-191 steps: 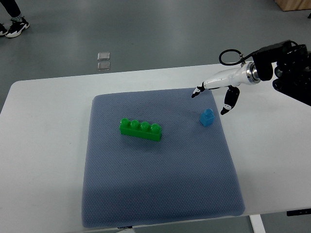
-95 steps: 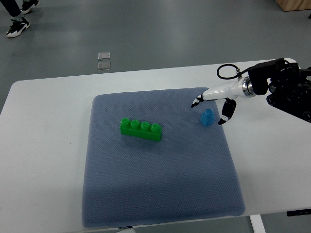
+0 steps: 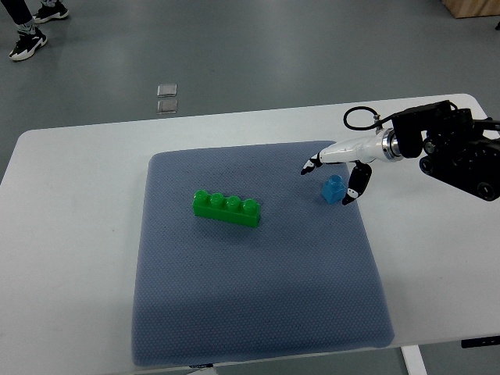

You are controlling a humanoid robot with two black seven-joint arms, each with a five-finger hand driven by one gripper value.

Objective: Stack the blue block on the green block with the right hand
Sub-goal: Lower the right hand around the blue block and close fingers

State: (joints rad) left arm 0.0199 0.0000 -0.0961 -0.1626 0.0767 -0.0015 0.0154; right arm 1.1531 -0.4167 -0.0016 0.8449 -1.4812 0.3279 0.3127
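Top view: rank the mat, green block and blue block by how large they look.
1. Blue-grey mat, by far the largest.
2. Green block.
3. Blue block, smallest, beside the right hand.

The right hand point(image 3: 337, 166) is white and slim, with black fingertips point(image 3: 305, 169). A silver ring joins it to a bulky black forearm point(image 3: 457, 152). A black cable point(image 3: 361, 117) makes a loop above the wrist.

A dark blue textured fabric mat point(image 3: 258, 312) lies on a white table point(image 3: 70, 258). Beyond it, on the grey floor point(image 3: 258, 47), sit two small clear square tiles point(image 3: 166, 98) and a person's sneakers point(image 3: 35, 27).
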